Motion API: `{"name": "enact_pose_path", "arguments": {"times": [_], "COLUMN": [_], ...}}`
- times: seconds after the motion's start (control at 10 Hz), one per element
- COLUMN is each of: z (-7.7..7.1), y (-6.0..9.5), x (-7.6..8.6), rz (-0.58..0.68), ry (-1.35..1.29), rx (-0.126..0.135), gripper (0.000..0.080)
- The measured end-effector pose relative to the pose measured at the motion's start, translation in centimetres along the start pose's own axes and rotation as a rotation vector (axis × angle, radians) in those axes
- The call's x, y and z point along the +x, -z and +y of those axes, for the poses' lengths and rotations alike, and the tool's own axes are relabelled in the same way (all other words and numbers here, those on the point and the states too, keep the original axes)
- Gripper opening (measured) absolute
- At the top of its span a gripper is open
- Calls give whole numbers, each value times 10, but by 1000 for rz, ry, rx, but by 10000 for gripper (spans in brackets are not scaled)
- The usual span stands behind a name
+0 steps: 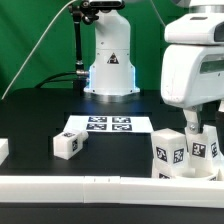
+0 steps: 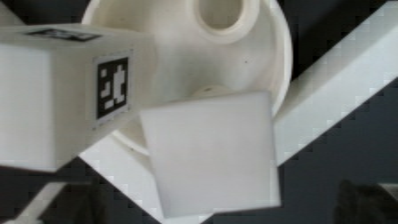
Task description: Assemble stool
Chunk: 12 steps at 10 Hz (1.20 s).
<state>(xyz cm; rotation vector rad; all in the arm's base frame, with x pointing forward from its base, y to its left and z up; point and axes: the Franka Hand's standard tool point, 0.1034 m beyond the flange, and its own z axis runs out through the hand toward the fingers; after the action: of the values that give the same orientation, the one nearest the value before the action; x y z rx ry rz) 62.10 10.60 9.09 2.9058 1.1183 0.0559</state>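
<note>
In the wrist view the round white seat with its empty leg hole lies under my gripper. One tagged leg stands on the seat at its edge. A second blocky leg stands between my fingers, which show as dark shapes set wider than the leg, with gaps on both sides. In the exterior view my gripper hangs over two upright tagged legs at the right. A loose leg lies on the table left of centre.
The marker board lies in the middle in front of the robot base. A long white border bar runs along the front and crosses the wrist view. Another white piece sits at the exterior view's left edge.
</note>
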Motion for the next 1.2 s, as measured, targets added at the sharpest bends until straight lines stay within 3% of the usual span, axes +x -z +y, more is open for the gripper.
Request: {"name": "enact_pose_path", "arguments": {"times": [0.6,0.8,0.9,1.0,1.1,1.2], "z": [-1,0,0,0,0,0], "y": [-13,-13,-13,-13,-13,-13], "x": [-5,-5,-5,-5,-5,-5], "rz": [-15,-15,-15,-15,-15,-15], "ry": [-2,-3,-4,-18,-38,-44], "rx": [4,4,4,4,4,4], "gripper": [649,605,428,428,337,337]}}
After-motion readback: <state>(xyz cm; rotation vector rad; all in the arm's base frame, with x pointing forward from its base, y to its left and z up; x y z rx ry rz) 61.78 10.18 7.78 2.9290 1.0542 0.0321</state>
